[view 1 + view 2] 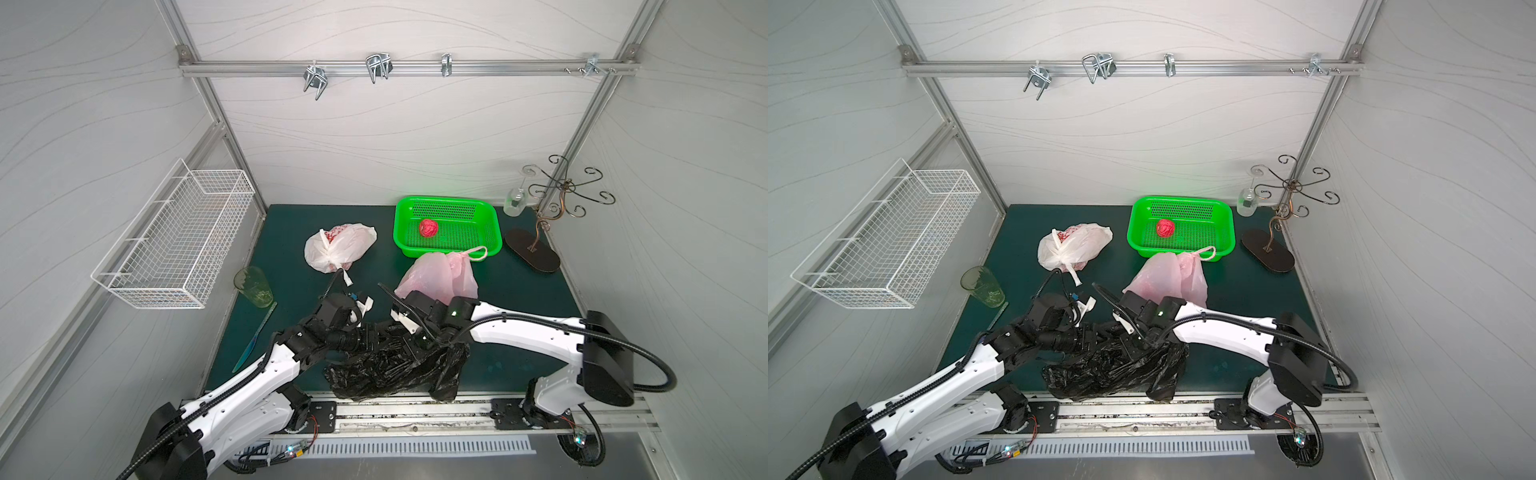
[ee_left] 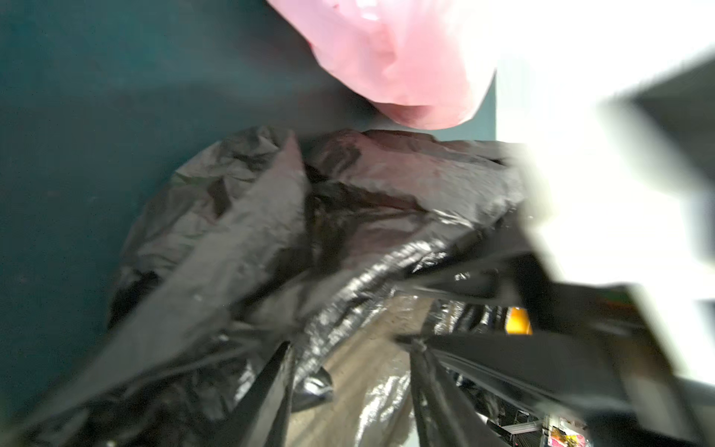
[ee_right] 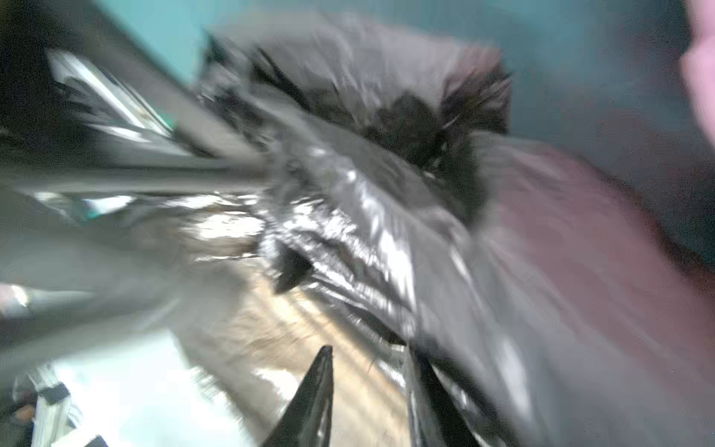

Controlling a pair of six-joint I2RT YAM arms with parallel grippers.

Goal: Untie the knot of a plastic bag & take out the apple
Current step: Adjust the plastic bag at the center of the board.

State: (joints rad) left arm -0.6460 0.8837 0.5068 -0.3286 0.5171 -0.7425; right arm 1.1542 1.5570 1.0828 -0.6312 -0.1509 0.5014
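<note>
Both part-open, left end effector (image 2: pixel 352 346) and right end effector (image 3: pixel 371 350) meet in the black bag (image 1: pixel 390 374) stretched left-to-right.

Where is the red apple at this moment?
In both top views the red apple lies inside the green basket, at the back part of the mat, just behind the pink bag.
</note>
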